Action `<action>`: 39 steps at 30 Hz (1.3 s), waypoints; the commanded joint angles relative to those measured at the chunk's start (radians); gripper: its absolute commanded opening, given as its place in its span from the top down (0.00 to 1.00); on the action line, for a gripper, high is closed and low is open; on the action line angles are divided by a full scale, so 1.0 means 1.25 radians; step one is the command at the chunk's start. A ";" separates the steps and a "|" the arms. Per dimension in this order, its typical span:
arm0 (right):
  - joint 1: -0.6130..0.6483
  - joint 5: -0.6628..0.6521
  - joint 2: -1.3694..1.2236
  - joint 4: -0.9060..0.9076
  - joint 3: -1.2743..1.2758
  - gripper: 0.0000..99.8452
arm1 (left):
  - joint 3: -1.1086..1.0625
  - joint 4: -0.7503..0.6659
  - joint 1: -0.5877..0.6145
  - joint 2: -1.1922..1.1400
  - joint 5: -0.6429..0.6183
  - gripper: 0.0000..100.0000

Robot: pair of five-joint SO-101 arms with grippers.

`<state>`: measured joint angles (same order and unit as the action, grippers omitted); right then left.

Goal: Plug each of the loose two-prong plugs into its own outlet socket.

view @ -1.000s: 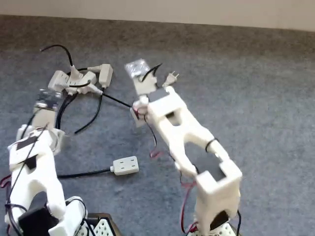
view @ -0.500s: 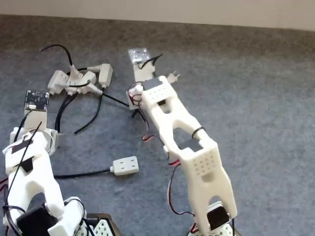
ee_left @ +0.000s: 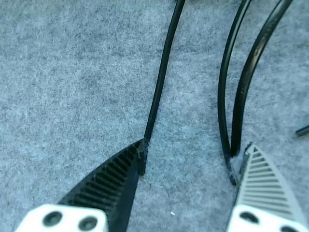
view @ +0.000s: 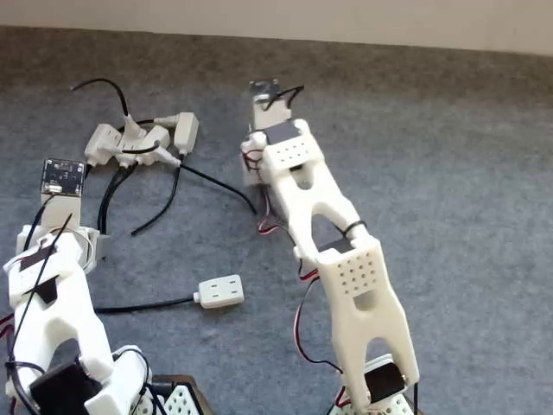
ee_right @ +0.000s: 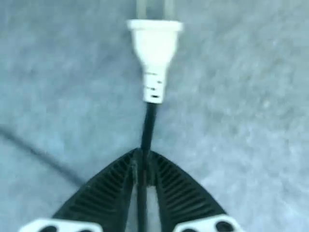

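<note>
On carpet point(ee_right: 251, 121): right gripper point(ee_right: 142, 157) clamps plug cord point(ee_right: 147, 125) | prongs point(ee_right: 140, 8) cropped | left gripper point(ee_left: 195, 145) apart

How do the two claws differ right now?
The left claw is open; the right claw is shut on a cord. The left grips nothing, with black cables lying by its tips; the right's cord ends in a white plug. Both point down at grey carpet.
</note>
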<state>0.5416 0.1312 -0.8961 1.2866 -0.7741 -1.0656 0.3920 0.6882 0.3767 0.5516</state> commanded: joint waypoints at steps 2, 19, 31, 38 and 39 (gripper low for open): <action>-0.004 -0.124 0.015 0.207 -0.126 1.00 | 0.002 -0.010 -0.001 0.006 -0.006 0.68; -0.131 -0.280 0.123 0.244 0.021 0.99 | 0.003 -0.010 -0.001 0.006 -0.005 0.68; -0.024 -0.279 0.128 0.148 0.019 0.68 | 0.002 -0.012 -0.004 0.002 -0.005 0.68; 0.004 -0.275 0.120 -0.040 0.029 0.68 | 0.002 -0.012 -0.002 0.001 -0.004 0.68; 0.015 -0.275 0.112 -0.047 0.029 0.68 | 0.002 -0.012 -0.002 0.001 -0.004 0.68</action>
<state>0.5186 -0.2202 -0.8193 1.2789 -0.7342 -1.0656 0.3905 0.6989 0.3736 0.5516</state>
